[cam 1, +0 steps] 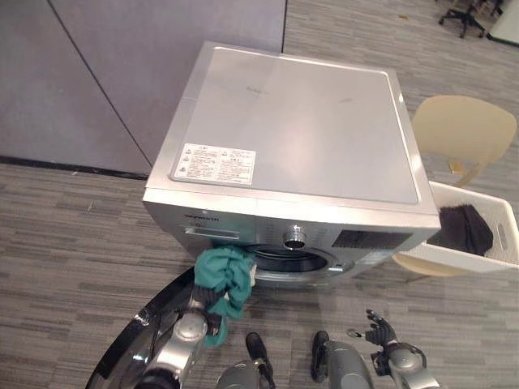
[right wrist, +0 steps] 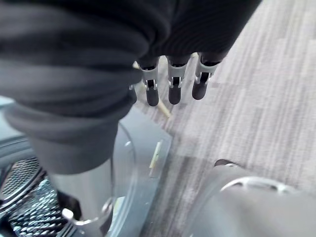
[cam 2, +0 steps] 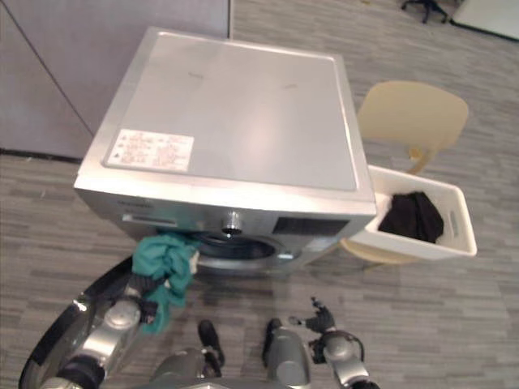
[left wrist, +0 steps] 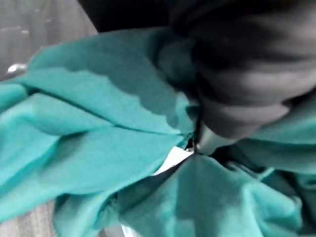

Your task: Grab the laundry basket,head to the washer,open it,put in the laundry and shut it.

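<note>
So the left hand (cam 1: 212, 306) was clenched round a bunched teal garment (cam 1: 227, 274), right at the washer (cam 1: 300, 138)'s open porthole, door (cam 1: 122, 348) swung down-left. White laundry basket (cam 1: 496, 243) sat on a beige chair (cam 1: 464, 126) beside it, dark clothes (cam 1: 464, 228) inside. Right hand (cam 1: 381, 331) hung low, fingers relaxed. White warning sticker (cam 1: 214, 164) on top, unreadable.

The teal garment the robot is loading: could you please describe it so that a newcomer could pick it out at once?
Find the silver front-loading washer in the middle of the floor, then look at the left edge of its round drum opening. There hangs a bunched teal garment, held up by the left hand. The only other laundry, a dark garment, lies in the white laundry basket to the washer's right.
</note>
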